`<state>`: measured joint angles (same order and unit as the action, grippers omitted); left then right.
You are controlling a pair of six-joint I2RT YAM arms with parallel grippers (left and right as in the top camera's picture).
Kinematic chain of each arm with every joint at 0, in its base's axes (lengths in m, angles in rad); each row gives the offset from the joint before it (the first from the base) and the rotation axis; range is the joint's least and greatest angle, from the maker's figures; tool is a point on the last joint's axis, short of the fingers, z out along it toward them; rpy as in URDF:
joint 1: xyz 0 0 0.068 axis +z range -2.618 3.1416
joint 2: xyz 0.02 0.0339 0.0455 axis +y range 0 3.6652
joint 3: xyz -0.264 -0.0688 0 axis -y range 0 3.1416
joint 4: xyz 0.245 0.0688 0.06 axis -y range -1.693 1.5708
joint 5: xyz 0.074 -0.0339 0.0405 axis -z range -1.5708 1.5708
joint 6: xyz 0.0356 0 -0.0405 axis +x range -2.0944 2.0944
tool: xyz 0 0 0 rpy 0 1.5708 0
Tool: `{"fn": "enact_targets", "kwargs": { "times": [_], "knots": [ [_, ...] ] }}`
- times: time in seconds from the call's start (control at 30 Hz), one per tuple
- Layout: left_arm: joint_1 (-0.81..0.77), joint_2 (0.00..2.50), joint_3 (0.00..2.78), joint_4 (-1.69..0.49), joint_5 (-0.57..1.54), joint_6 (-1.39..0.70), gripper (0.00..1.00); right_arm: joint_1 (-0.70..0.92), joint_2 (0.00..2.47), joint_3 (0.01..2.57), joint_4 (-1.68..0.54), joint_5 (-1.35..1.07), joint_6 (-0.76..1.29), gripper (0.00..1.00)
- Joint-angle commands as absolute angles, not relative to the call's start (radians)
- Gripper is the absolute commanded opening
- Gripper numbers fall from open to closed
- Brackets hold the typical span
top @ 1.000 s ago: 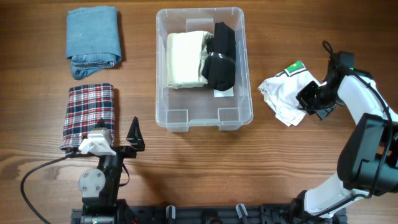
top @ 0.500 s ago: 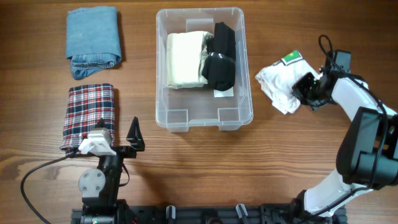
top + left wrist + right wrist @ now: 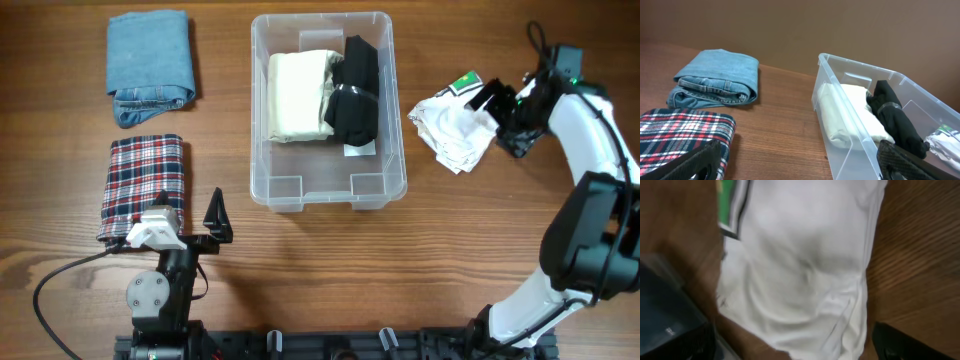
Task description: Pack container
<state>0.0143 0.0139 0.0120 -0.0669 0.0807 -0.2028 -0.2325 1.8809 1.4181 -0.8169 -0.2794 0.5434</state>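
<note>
Wood-grain surface (image 3: 480, 250), brown, with a plain brown wall behind it in the left wrist view. Toward the middle of the far edge, the container (image 3: 325, 170): clear, rectangular, upright and open on top. Inside, against its far wall, a folded cream garment (image 3: 298, 95) on the side toward the left edge, touching a rolled black garment (image 3: 357, 90) on the side toward the right edge. Under the black roll's near end, a white label (image 3: 360, 150). Near part of the base bare, with moulded ridges. At the far left corner, folded blue jeans (image 3: 150, 65). Nearer along the left edge, well apart from the container, a folded plaid cloth (image 3: 145, 185) in red, white and dark blue. Between the container and the right edge, just beside the container's right wall, a crumpled white garment (image 3: 455, 130) with a green patch (image 3: 467, 85) at its far end, lying on the surface outside the container. Right fingers (image 3: 503, 122) spread wide at that garment's right side, clamped on nothing; in the right wrist view, white cloth across the frame between the two dark tips. Left fingers (image 3: 185, 232) spread wide too, empty, well above the surface by the near edge, right at the plaid cloth's near end.
</note>
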Motion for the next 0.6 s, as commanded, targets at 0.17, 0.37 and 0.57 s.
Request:
{"fn": "enact_targets", "kwargs": {
  "times": [0.17,0.37,0.57],
  "knots": [
    [0.02,0.007,0.006,-0.068,0.093,-0.19,1.0,-0.373,1.837,1.382,-0.861,-0.458,0.402,0.99],
    [0.02,0.007,0.006,-0.068,0.093,-0.19,1.0,-0.422,1.839,1.286,-0.794,-0.612,0.368,0.96],
    [0.02,0.007,0.006,-0.068,0.093,-0.19,1.0,-0.422,1.842,1.181,-0.666,-0.655,0.424,0.96]
  ]
}}
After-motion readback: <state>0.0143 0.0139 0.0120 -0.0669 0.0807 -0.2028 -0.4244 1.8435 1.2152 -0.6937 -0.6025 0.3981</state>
